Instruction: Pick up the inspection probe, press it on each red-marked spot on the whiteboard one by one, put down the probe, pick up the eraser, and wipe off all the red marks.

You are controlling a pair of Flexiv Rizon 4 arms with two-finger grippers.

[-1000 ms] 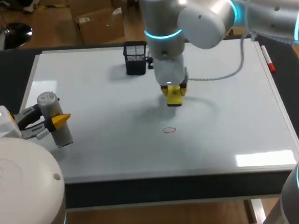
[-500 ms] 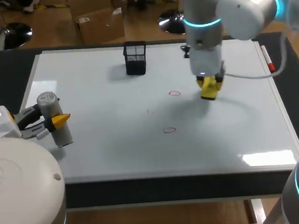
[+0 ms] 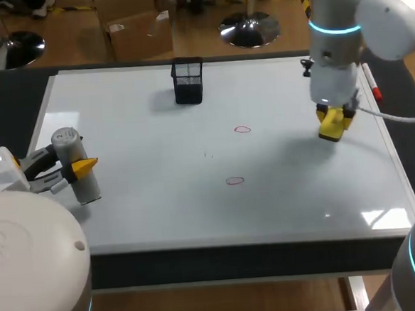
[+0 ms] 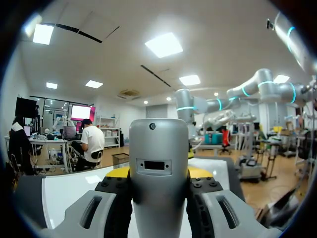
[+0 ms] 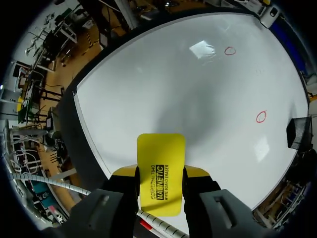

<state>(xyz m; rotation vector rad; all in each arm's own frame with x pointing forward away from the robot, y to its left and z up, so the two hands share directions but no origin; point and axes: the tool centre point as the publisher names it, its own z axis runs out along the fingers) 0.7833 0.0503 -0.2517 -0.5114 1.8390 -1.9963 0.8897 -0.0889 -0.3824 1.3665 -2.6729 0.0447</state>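
The whiteboard [image 3: 154, 202] is seen lying flat on the dark bench [image 3: 19, 104], with ceiling light reflected at its near right corner. Two small red rings are left on it: one [image 3: 242, 129] near the middle, another [image 3: 235, 180] closer to the front edge, with a faint dark speck between them. A black mesh holder [image 3: 188, 80] is stood near the far edge, and a red-capped marker [image 3: 371, 83] is laid along the right rim. The yellow eraser [image 3: 331, 125] is gripped by the right jaws over the board's right side, well apart from both rings; it is held clear of the surface. The grey probe [image 3: 76, 168] is clamped nearly upright in the left jaws at the left edge.
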